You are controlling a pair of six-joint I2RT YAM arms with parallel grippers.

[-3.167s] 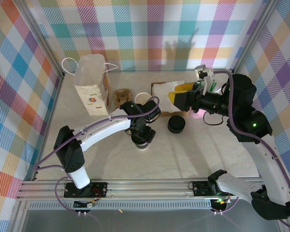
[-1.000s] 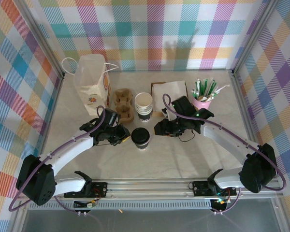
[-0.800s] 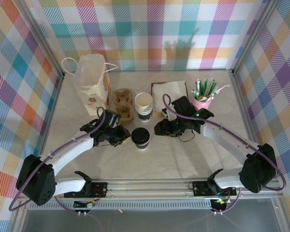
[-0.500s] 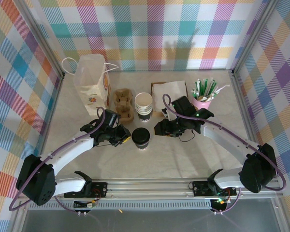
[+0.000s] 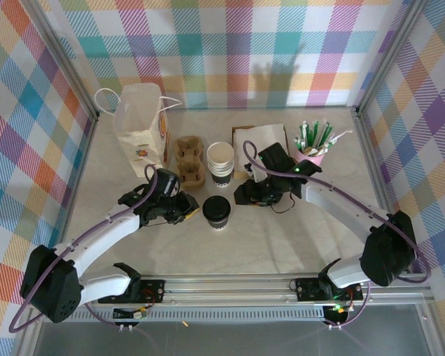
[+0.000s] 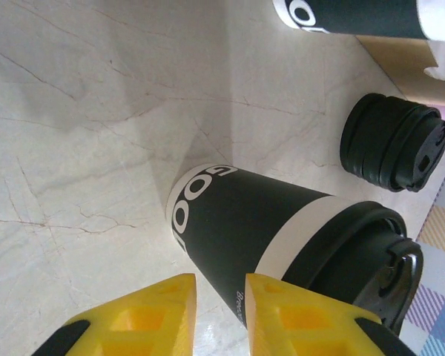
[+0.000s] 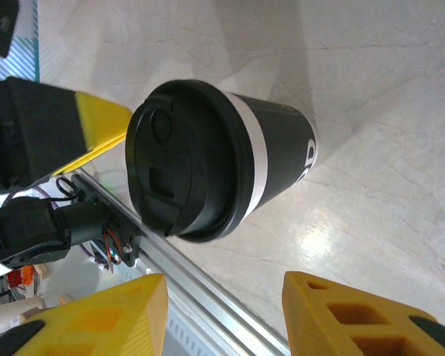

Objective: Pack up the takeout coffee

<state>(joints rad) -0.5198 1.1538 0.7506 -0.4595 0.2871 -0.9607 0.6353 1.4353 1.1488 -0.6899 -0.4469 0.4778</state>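
Note:
The takeout coffee [image 5: 216, 211], a black paper cup with white print and a round black lid, stands upright on the table between my two arms. My left gripper [image 5: 194, 213] is just to its left. In the left wrist view the cup [image 6: 282, 237] lies beyond the yellow fingertips, and the left gripper [image 6: 221, 297] is open by a narrow gap with nothing in it. My right gripper [image 5: 240, 197] is just right of the cup. In the right wrist view the cup [image 7: 230, 156] is ahead of the right gripper [image 7: 222, 311], which is partly open and holds nothing.
Behind the cup stand a stack of lidless cups [image 5: 221, 159], a cardboard cup carrier [image 5: 188, 159], a white paper bag [image 5: 139, 133], napkins [image 5: 258, 139] and a pink holder of straws [image 5: 311, 152]. A stack of black lids [image 6: 393, 141] sits beyond the cup.
Three seconds ago the left gripper was over the cup and the right arm was raised at the back right; both now flank the cup. Since then the left fingers have closed most of the way.

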